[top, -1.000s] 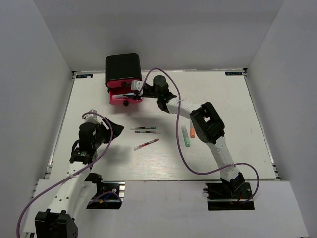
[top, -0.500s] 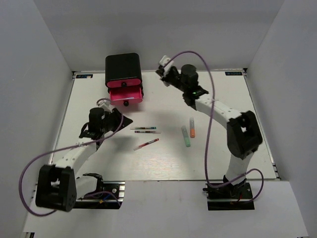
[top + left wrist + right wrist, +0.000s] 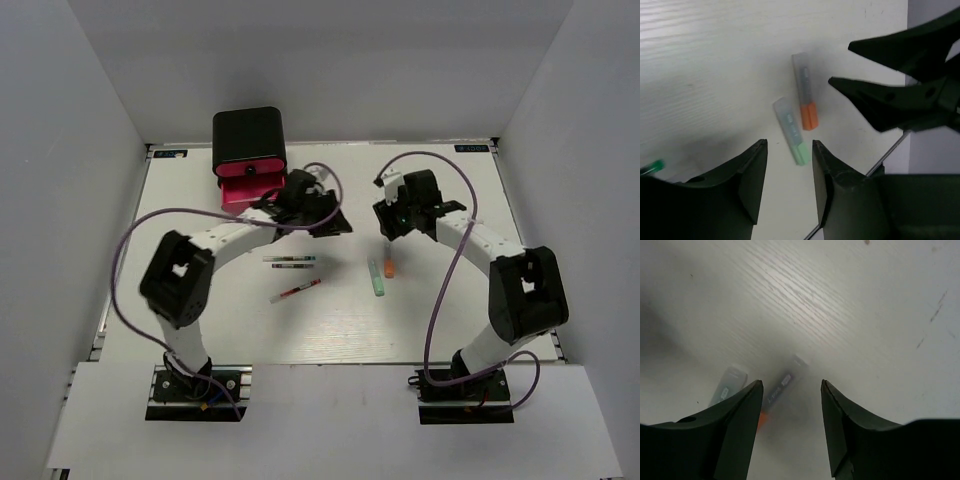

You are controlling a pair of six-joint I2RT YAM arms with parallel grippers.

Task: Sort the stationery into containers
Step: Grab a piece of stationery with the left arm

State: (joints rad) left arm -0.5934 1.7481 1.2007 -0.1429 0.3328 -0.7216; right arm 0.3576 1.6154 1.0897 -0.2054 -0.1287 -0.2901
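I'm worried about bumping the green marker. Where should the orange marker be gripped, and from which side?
Probably best to grip the orange marker from straight above, across its narrow width, at the clear end. It lies flat, and that end sticks out past the green marker, leaving finger room. The right end effector hangs open over it.

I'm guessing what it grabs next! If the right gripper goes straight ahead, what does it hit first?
Most likely the orange marker, which lies right between the open fingers of the right gripper. The green marker sits off to one side. How far above it the gripper is remains hard to judge.
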